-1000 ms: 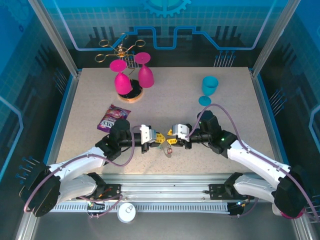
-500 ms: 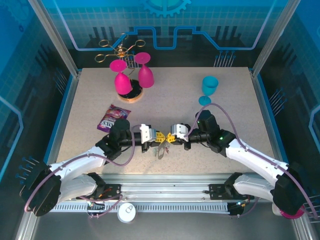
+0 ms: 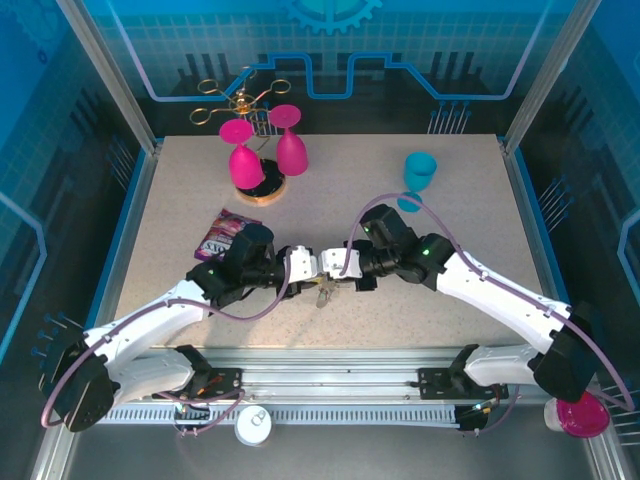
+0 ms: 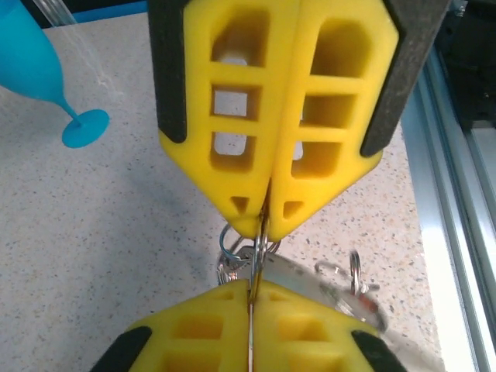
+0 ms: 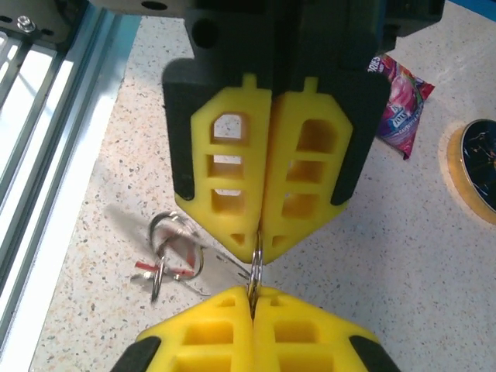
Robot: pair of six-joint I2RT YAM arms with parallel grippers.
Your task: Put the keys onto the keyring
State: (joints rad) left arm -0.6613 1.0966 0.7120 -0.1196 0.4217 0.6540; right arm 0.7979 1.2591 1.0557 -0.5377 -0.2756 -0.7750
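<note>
Top view: left tool (image 3: 314,268) and right tool (image 3: 332,268) are seen tip to tip over the worktop (image 3: 450,220), near its front edge. Left wrist: a thin metal ring (image 4: 261,242) is pinched edge-on by both tools, pads pressed together. Right wrist: the same ring is seen pinched; a red tag (image 5: 147,266) with small rings is seen just left, resting or hanging cannot be told.

Matt plastic, bright metal, speckled tabletop

The yellow fingers (image 4: 310,194) look like matt moulded plastic with black rubbery edging. The thin ring (image 4: 260,248) pinched between them is polished metal. The table (image 4: 116,232) is dull and speckled. The goblet (image 4: 31,62), at ten o'clock, is smooth teal plastic.
</note>
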